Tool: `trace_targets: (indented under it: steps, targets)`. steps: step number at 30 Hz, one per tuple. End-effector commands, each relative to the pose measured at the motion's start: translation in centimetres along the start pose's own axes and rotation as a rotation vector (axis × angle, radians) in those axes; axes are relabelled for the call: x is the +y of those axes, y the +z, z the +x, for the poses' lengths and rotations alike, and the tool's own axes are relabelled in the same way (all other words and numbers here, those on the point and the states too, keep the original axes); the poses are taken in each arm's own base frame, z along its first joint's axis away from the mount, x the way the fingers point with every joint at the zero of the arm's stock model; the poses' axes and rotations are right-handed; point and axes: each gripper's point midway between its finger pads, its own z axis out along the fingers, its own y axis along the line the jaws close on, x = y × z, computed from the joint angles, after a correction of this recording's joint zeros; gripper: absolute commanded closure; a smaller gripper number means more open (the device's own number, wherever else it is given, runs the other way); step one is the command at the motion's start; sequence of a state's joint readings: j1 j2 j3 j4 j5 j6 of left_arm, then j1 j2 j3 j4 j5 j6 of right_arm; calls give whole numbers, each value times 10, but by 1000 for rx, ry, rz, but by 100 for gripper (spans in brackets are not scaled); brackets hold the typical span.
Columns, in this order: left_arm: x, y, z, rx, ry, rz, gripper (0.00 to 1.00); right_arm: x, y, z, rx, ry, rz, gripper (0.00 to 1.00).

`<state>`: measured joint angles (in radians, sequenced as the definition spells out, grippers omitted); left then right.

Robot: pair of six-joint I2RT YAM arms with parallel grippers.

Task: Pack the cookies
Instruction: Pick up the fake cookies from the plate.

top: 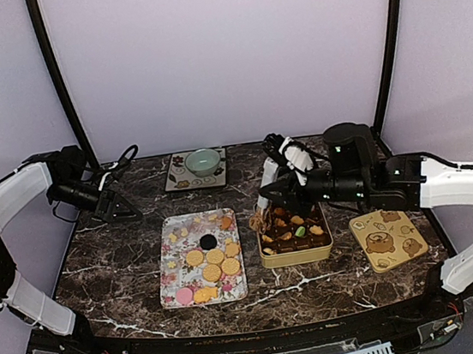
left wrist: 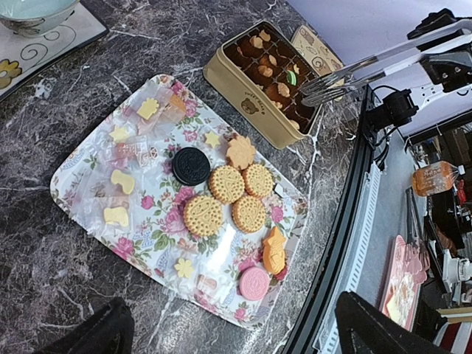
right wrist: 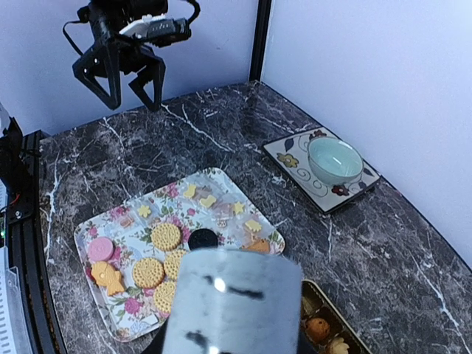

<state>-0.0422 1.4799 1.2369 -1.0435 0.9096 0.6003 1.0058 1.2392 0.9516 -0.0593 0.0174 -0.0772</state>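
Note:
The cookies (top: pixel 214 257) lie on a floral tray (top: pixel 170 284) left of centre: several golden round ones (left wrist: pixel 226 184), a dark one (left wrist: pixel 191 165), a pink one (left wrist: pixel 254 282) and small yellow shapes. They also show in the right wrist view (right wrist: pixel 166 236). A gold tin (top: pixel 297 258) beside the tray holds more cookies in its compartments. My right gripper (top: pixel 266 208) hangs over the tin's left edge with something orange-brown at its tip. A blurred grey cylinder (right wrist: pixel 232 302) hides its jaws. My left gripper (top: pixel 124 212) is open and empty, raised at the far left, away from the tray (right wrist: pixel 129 81).
The tin's lid (top: pixel 388 240), printed with bears, lies right of the tin. A pale green bowl (top: pixel 203 160) stands on a patterned plate (top: pixel 178 181) at the back. A black rail (top: pixel 239 336) runs along the table's front edge.

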Motion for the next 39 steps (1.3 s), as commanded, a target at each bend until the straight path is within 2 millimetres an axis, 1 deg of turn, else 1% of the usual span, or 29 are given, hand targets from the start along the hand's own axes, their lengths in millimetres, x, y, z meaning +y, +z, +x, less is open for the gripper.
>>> trace_targets:
  steps: [1,4,6,11,12,15,17,19,20,23,30,34,39]
  targets:
    - [14,4,16,40,-25,-31,2,4,7,-54,-161,-14,-27,72]
    - [22,4,21,46,-46,-42,2,8,23,-57,-169,-14,-50,72]
    - [24,3,23,47,-54,-49,2,10,35,-55,-169,-14,-64,72]
    - [22,0,21,38,-45,-53,2,17,62,-43,-159,-17,-79,70]
    - [21,-1,21,36,-44,-52,2,17,67,-43,-163,-17,-76,69]
    - [20,-1,20,32,-41,-49,2,20,79,-38,-157,-19,-81,69]
    - [19,-1,20,32,-42,-47,2,19,85,-37,-162,-23,-67,66]
    - [18,-1,20,31,-41,-44,2,18,86,-42,-179,-21,-63,65]
    - [18,-2,20,30,-42,-42,2,20,93,-35,-163,-20,-68,65]
    - [16,-3,19,29,-36,-42,2,21,101,-27,-145,-20,-76,63]
    - [15,-3,18,24,-35,-34,2,24,111,-8,-102,-25,-81,62]
    - [15,-3,17,22,-35,-32,2,26,114,-1,-82,-26,-89,62]
    - [16,-2,18,25,-37,-30,2,31,116,3,-69,-24,-117,63]
